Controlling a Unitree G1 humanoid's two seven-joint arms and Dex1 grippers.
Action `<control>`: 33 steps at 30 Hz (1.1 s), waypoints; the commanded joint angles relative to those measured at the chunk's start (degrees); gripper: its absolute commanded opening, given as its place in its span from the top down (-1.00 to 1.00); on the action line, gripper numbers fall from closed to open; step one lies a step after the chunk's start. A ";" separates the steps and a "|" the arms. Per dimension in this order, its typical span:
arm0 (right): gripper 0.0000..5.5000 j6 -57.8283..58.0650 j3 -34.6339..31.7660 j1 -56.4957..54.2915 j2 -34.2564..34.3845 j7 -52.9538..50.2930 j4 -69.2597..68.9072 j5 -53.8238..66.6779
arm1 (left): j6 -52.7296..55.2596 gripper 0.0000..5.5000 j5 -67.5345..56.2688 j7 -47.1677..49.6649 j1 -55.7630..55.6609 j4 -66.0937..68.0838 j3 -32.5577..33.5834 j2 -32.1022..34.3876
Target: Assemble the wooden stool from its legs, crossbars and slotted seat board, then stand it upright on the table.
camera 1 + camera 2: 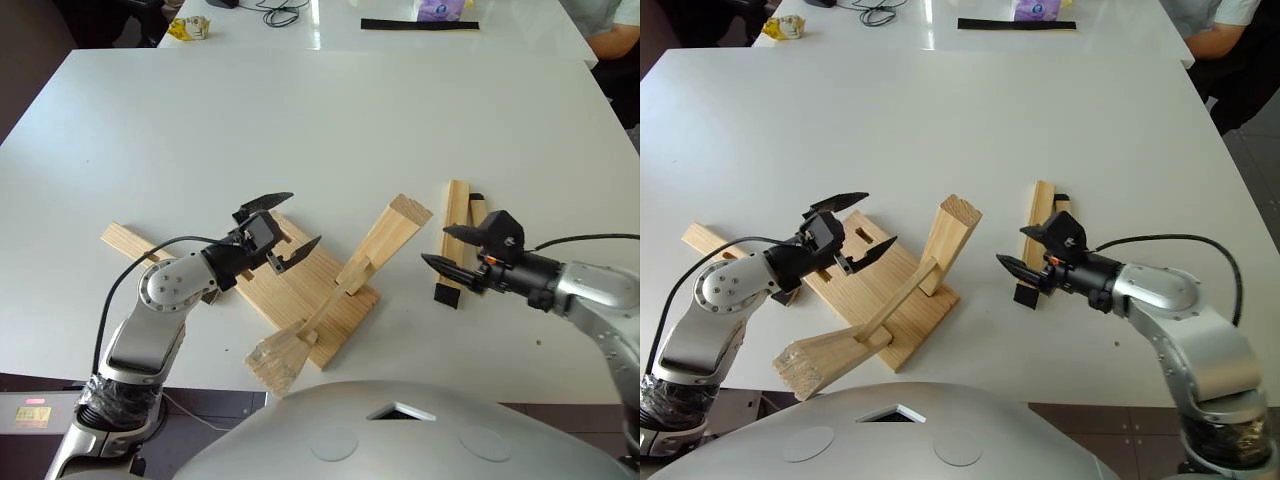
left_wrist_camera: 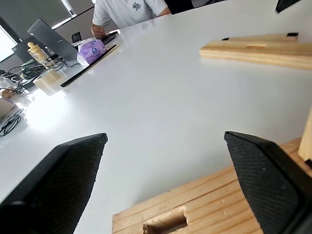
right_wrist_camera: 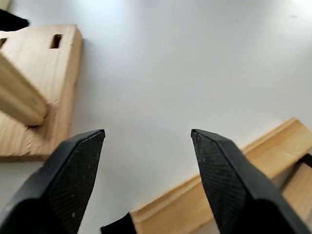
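Both grippers are empty and spread wide. The left gripper (image 1: 300, 220) hovers over the far edge of the seat board (image 1: 290, 290). The right gripper (image 1: 435, 245) hangs above the table (image 1: 330, 120), between the tilted leg (image 1: 385, 240) and the loose sticks (image 1: 457, 215), which lie just beside it.

The seat board lies flat at the near middle of the table, and an open slot (image 2: 165, 223) sits right under the left gripper. The tilted leg leans with its foot in the board. A thin crossbar (image 1: 328, 308) joins it to a second leg (image 1: 278, 358), which stands in the board and leans out over its near edge. Another loose leg (image 1: 125, 240) lies on the robot's left, partly under the left arm.

The stool looks early to midway: one leg pair is joined and seated in the slots, and the other parts are loose.

The step in hand is probably seating another leg in the board.
- The right gripper should take a loose leg around mid-length, across its flat faces and not the corners, so it does not twist.
- The left gripper should press down on the board near the slot so it cannot slide on the smooth table.
- The leg should be brought square over the slot before pushing, and pushed straight down. If it goes in at an angle it will probably jam or tip the board.
- The crossbar should be watched, since a hard swing could pull that joint apart.
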 commanded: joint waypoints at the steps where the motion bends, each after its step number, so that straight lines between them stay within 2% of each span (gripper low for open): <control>1: -0.20 2.67 1.05 -5.79 -0.08 1.34 -0.99 6.98 | -4.33 -0.62 2.43 -2.11 -0.01 4.01 0.27 2.28; 8: -0.20 5.06 12.71 -6.40 4.44 -5.37 -5.42 9.48 | -10.21 -0.62 3.94 -5.61 -2.19 8.09 0.02 4.76; 11: -0.20 1.93 22.25 -5.91 3.13 -7.04 -3.99 3.30 | -10.99 -0.62 4.07 -6.05 -2.73 8.71 -0.16 4.36; 16: -0.20 -4.04 33.16 -7.30 6.77 -13.09 3.97 -8.41 | -11.65 -0.62 4.50 -6.01 -1.62 8.14 -1.16 3.62; 20: -0.20 -8.37 36.72 -7.68 9.12 -17.56 9.89 -16.03 | -11.48 -0.62 4.18 -6.12 -1.37 7.80 -1.39 3.33; 25: -0.20 -13.61 37.52 -6.68 4.83 -15.51 12.05 -21.09 | -11.09 -0.62 3.85 -6.25 -1.59 7.81 -1.09 3.33; 28: -0.20 -16.80 37.28 -9.50 3.21 -13.46 14.85 -23.66 | -10.67 -0.62 3.96 -5.88 -1.84 7.78 -1.23 2.91; 33: -0.20 -22.52 37.53 -18.02 4.48 -10.63 23.75 -27.87 | -10.18 -0.62 4.39 -5.23 -2.03 7.52 -1.98 1.78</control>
